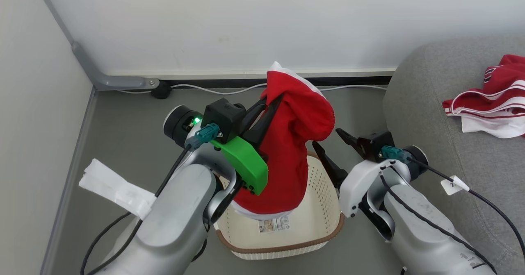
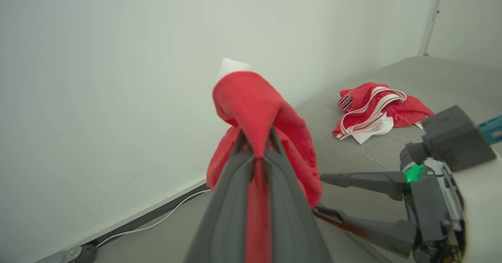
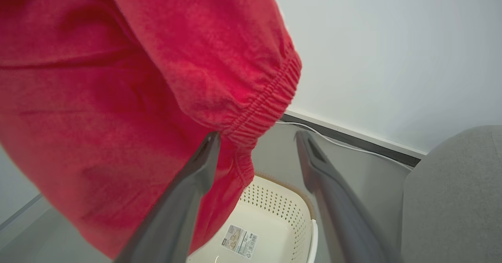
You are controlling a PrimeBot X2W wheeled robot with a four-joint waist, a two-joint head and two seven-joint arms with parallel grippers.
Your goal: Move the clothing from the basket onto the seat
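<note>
My left gripper (image 1: 272,103) is shut on a red garment (image 1: 291,152), which hangs from it above the cream basket (image 1: 324,193); the fabric's lower hem dangles over the basket's bare floor with its label sticker (image 1: 274,224). In the left wrist view the cloth (image 2: 257,110) is pinched between the two fingers. My right gripper (image 1: 328,144) stands open just right of the hanging garment, its fingers (image 3: 196,184) beside the elastic cuff (image 3: 270,102). A second red and white striped garment (image 1: 492,103) lies on the grey sofa (image 1: 430,103) at the right.
A white wall and dark skirting with a white cable (image 1: 213,89) run behind the basket. A grey conduit (image 1: 94,72) stands in the left corner. A white tag (image 1: 115,189) sticks out from my left arm. Grey floor surrounds the basket.
</note>
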